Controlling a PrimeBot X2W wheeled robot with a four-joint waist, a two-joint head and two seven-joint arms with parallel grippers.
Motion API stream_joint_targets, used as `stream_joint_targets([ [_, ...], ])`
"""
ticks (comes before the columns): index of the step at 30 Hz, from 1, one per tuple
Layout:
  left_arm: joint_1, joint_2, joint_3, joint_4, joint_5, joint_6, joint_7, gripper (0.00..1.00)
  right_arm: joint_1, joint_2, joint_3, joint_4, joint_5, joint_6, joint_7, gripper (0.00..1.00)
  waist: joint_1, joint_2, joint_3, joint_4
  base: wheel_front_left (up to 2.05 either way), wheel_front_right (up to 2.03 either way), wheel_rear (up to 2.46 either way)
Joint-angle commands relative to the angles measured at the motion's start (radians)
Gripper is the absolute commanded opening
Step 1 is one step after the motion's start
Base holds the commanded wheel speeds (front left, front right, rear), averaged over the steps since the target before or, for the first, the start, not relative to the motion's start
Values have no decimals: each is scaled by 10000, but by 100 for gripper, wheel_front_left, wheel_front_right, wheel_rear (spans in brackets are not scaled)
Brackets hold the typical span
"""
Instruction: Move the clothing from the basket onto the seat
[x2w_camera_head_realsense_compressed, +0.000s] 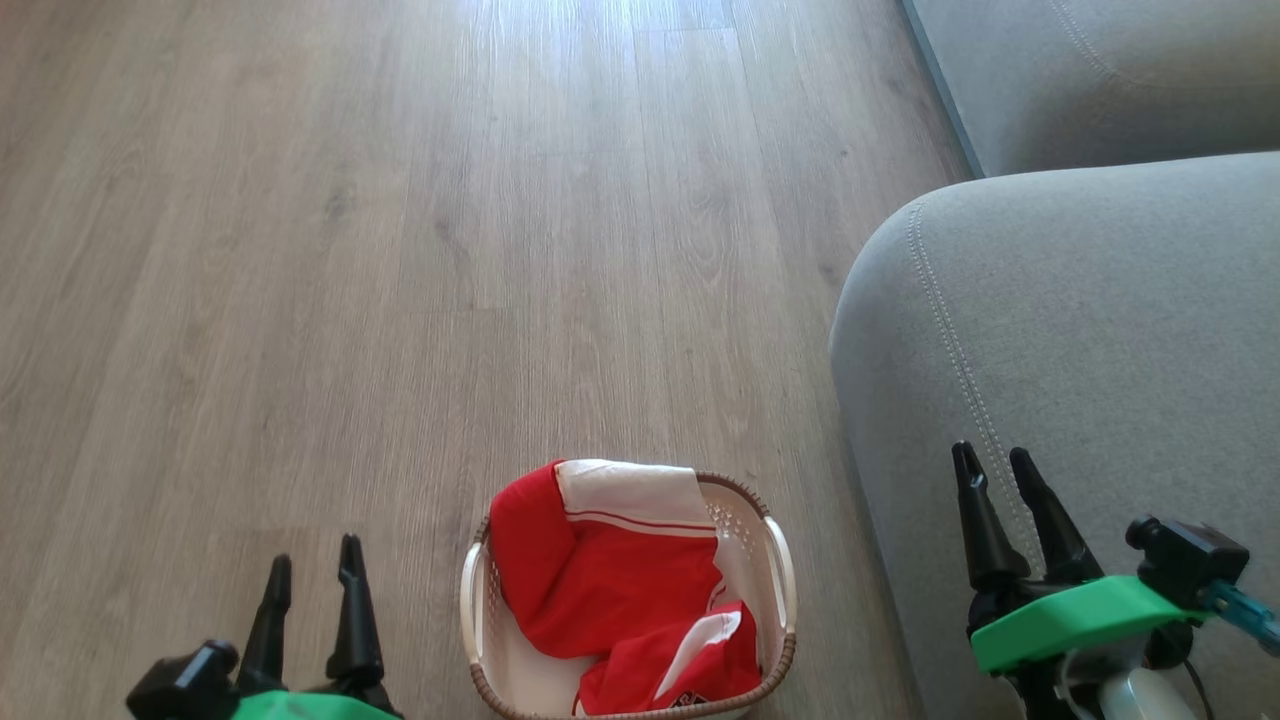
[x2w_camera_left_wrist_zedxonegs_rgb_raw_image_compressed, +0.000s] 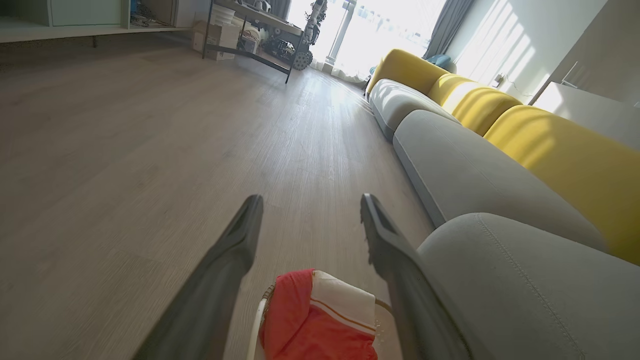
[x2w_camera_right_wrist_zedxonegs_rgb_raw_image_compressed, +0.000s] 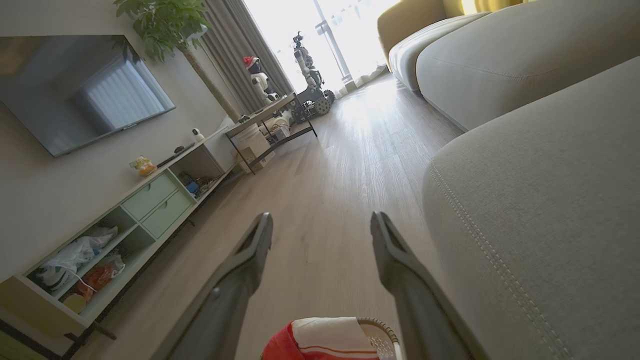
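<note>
- Red clothing with white panels lies heaped inside the basket, at the bottom centre of the head view, on the wooden floor. The grey seat is at the right, just beside the basket.
- I see my left gripper at lower left and my right gripper at lower right, in front of the seat. Both are spread wide and hold nothing.
- Left wrist view: fingers apart, clothing and basket at bottom centre, seat at right.
- Right wrist view: fingers apart and empty, clothing at the bottom edge, seat at right.
</note>
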Motion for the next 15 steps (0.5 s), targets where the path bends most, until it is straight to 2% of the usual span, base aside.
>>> stream_joint_targets([
  [1,-98,137,149,-268,394,21,-145,100,-252,50,23,-281,-451,-1,-123,100,0,0,1,5,0,0,0],
  [15,-6,157,93,-53,1769,161,-526,100,-241,345,-231,-121,-2370,-1,-154,100,0,0,-28,10,0,0,0],
])
